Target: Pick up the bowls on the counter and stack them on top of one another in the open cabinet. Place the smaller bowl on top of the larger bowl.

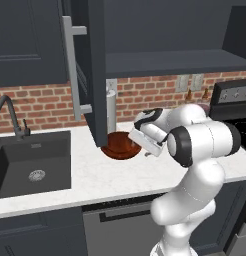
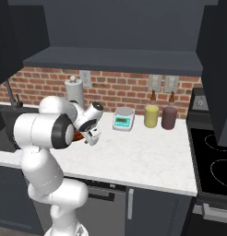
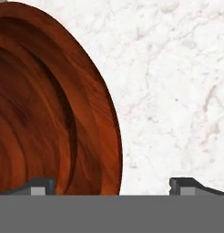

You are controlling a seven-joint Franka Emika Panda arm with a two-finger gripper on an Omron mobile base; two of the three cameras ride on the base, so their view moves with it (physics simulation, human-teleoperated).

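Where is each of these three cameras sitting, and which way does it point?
Left base view: behind the arm's left, facing the sink, open cabinet and bowl; the arm rises lower right.
Right base view: behind its right, facing the scale and counter; arm lower left.
Hand view: on the hand, looking down at the bowl; open gripper straddles its rim.
Both base views share counter and brick wall.

Even, soft rendered light, moderately bright; no single source evident. Surface (image 1: 120,175) reads pale and clean, without glare. Faint shadow under the bowl (image 1: 121,146) and below the open cabinet (image 1: 165,62), whose interior stays dim. Hand view is sharp on wood grain, slightly blocky. No blur, no edge distortion.
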